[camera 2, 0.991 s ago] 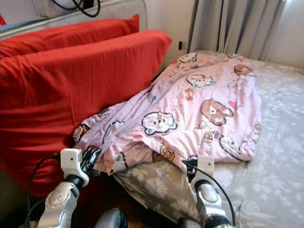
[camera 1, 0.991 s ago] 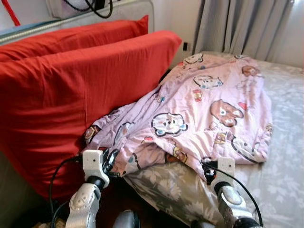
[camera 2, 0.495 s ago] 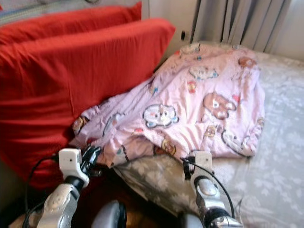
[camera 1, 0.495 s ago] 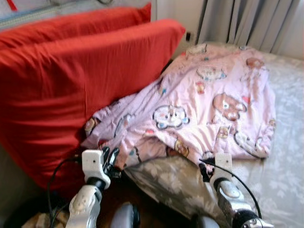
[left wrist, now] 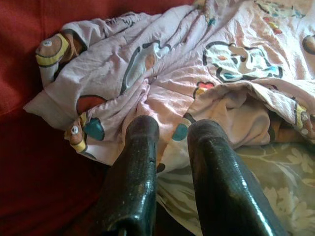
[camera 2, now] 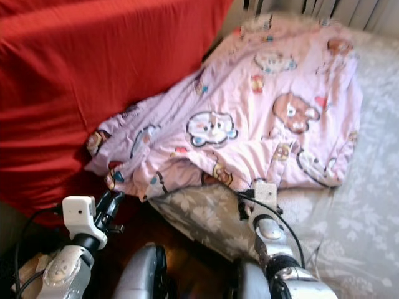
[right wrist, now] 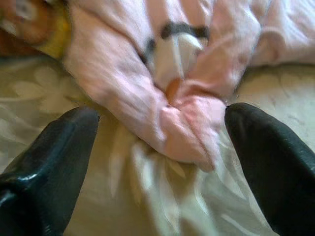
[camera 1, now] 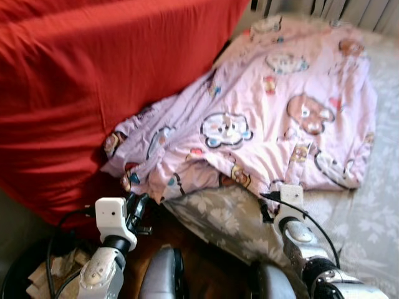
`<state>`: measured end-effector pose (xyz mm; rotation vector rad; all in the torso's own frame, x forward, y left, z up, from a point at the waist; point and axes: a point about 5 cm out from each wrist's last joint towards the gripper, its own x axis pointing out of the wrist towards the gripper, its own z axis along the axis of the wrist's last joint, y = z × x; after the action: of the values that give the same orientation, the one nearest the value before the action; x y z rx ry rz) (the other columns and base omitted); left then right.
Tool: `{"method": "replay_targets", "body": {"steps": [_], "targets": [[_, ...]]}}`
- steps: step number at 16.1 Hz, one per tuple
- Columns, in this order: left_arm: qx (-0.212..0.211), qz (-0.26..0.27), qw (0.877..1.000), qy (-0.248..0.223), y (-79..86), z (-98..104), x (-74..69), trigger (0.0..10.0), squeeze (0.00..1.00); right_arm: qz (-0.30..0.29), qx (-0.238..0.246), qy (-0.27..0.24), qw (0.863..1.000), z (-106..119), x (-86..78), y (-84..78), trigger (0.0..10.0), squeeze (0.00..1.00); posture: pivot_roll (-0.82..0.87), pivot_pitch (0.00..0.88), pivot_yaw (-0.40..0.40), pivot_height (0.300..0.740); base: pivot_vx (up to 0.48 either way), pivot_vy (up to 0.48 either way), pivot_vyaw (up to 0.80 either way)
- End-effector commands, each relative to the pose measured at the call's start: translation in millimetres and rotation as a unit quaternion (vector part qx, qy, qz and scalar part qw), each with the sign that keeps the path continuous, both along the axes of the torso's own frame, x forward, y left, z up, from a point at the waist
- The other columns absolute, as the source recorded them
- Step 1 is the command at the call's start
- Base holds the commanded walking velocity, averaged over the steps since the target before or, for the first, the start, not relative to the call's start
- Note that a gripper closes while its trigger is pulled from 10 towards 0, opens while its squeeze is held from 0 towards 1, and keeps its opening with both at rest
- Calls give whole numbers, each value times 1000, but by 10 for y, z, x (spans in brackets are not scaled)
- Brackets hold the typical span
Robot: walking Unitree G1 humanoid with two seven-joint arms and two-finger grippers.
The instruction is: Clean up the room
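Closing our wide-open right pincer (right wrist: 162, 147) may snag the bedsheet (right wrist: 123, 196) under the blanket (camera 1: 274, 124); left pincer (left wrist: 170, 132) nearly closed, empty.

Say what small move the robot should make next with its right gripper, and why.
Probably ease the right gripper forward and close on the fold. Its fingers stand wide apart on either side of a bunched edge of the pink blanket, which lies rumpled on the grey floral sheet. The left gripper, fingers close together, points at the blanket's other corner beside the red pillow.
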<state>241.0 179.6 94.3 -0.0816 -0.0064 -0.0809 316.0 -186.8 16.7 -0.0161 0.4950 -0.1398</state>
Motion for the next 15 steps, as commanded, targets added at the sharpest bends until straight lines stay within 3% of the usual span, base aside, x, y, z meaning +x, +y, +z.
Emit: {"method": "replay_targets", "body": {"steps": [1,2,3,10,15], "targets": [[-4,0,1000,7,-8,1,-32,10000,0,-15,-2,12,1000,-33,-29,-39,10000,1000,238,286,17,626,0,0,0],[-4,-2,1000,4,-23,45,-37,10000,0,-29,-6,13,999,-25,-30,-90,10000,890,247,303,21,626,0,0,0],[-5,-4,1000,-1,-32,101,-38,10000,0,-37,-4,15,999,-14,-23,-123,10000,0,252,311,24,626,0,0,0],[4,-3,1000,-16,-18,380,-163,10000,0,-55,41,0,998,100,96,-65,10000,0,306,356,46,626,0,0,0],[15,2,1000,2,35,420,-319,10000,0,-81,61,2,995,107,106,-68,10000,0,334,361,57,626,0,0,0]]}}
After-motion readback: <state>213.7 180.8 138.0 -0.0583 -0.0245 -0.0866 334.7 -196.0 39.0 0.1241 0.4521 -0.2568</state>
